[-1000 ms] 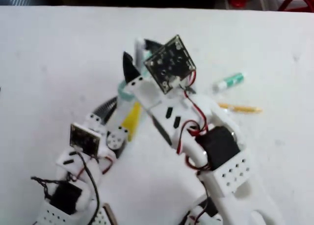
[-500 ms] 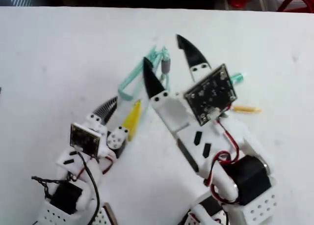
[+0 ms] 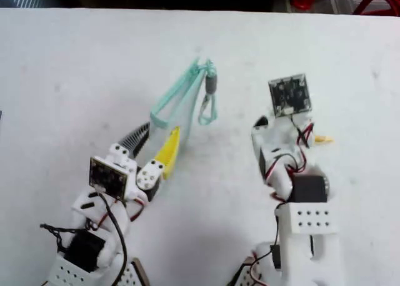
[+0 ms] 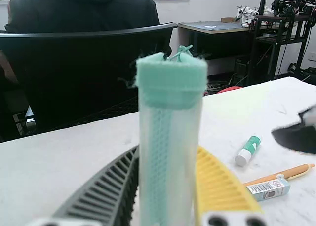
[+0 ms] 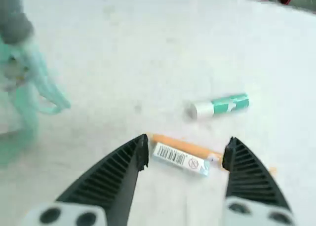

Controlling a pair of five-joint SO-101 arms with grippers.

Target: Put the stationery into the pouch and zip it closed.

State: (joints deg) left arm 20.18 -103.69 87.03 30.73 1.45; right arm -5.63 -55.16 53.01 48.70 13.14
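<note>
A teal mesh pouch [image 3: 181, 98] is held up over the white table [image 3: 75, 67] with a teal clip [image 3: 208, 111] at its far end. My left gripper [image 3: 161, 128] is shut on the pouch's near end, which stands between the grey and yellow fingers in the left wrist view [image 4: 169, 152]. My right gripper [image 5: 187, 138] is open, hovering low over an orange pen [image 5: 168, 142] and a small block with a barcode label. A green and white glue stick [image 5: 219, 106] lies just beyond the pen. From above, the pen's tip [image 3: 322, 138] pokes out beside the right arm's camera board [image 3: 289, 93].
The pouch [image 5: 24, 88] shows at the edge of the right wrist view, well apart from the pen. In the left wrist view the glue stick [image 4: 247, 150] and pen [image 4: 276, 179] lie beside a dark tip of the right gripper [image 4: 296, 134]. A black chair [image 4: 89, 73] stands past the table's far edge.
The right arm has drawn back from the pouch and swung right, ending over the pen. The left arm and the pouch have stayed put.
</note>
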